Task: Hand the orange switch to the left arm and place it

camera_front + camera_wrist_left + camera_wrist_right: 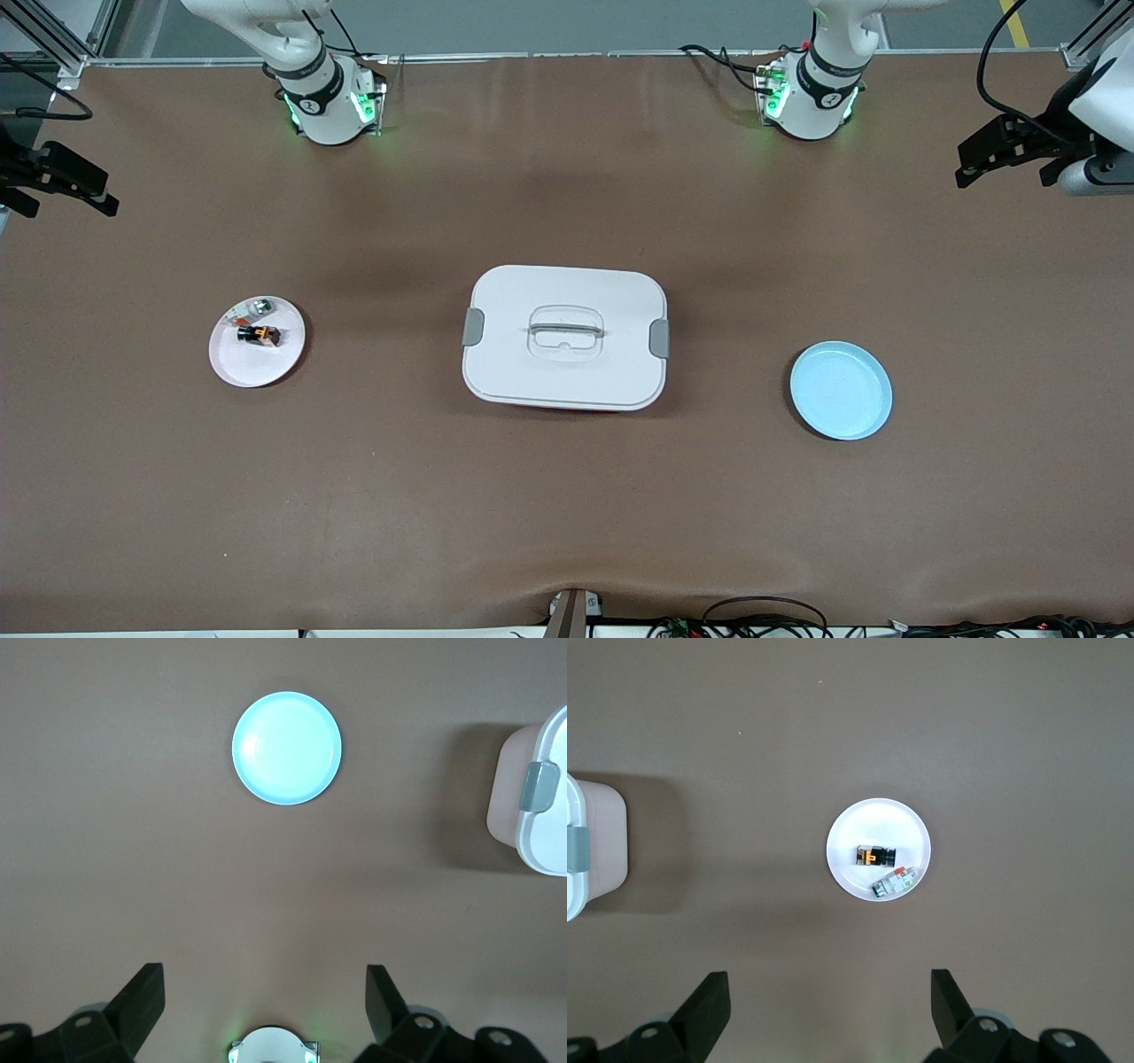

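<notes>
Blue plate (841,391) bare; pink plate (257,341) holds orange switch (258,334).

White box (565,354) with grey clips, pink plate (241,365), pale blue plate (841,391) (all on brown table (567,514)).

Readable text: none in any view.
Box (565,337): plain white lid, no label or brand visible.
Pink plate (257,342): no print; the orange switch (258,334) and the green-and-silver part (895,882) on it carry marks too small to read.
Blue plate (841,391): unmarked.
Arm bases (330,105): a small dark emblem on each joint, not legible.
</notes>
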Controlling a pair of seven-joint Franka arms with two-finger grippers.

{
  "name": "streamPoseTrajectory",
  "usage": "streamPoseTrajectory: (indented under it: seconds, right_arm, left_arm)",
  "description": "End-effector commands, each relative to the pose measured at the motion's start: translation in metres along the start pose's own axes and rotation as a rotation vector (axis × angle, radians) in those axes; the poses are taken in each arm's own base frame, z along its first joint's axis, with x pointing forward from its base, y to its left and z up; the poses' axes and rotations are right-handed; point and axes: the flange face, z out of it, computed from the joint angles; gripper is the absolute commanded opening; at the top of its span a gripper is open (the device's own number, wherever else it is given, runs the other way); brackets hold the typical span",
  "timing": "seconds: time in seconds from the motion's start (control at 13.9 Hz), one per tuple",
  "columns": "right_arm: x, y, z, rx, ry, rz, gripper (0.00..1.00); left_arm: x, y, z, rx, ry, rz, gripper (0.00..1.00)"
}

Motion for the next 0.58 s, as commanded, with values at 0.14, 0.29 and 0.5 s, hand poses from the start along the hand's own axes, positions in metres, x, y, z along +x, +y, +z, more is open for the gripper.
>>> streamPoseTrajectory:
  seconds: [0.14, 0.29, 0.5]
  right_arm:
    - [0.011, 0.0, 0.015, -0.003, -0.035, 0.019, 1.0]
    - [0.02, 0.0, 0.04, -0.007, -0.078, 0.017, 1.0]
    - [0.034, 0.004, 0.08, -0.039, -0.1, 0.014, 1.0]
  left_arm:
    - [-0.003, 0.017, 0.001, 0.006, -0.004, 0.031, 1.0]
    - [-0.003, 0.017, 0.001, 0.006, -0.002, 0.031, 1.0]
    - [-0.002, 0.016, 0.0, 0.005, 0.001, 0.029, 1.0]
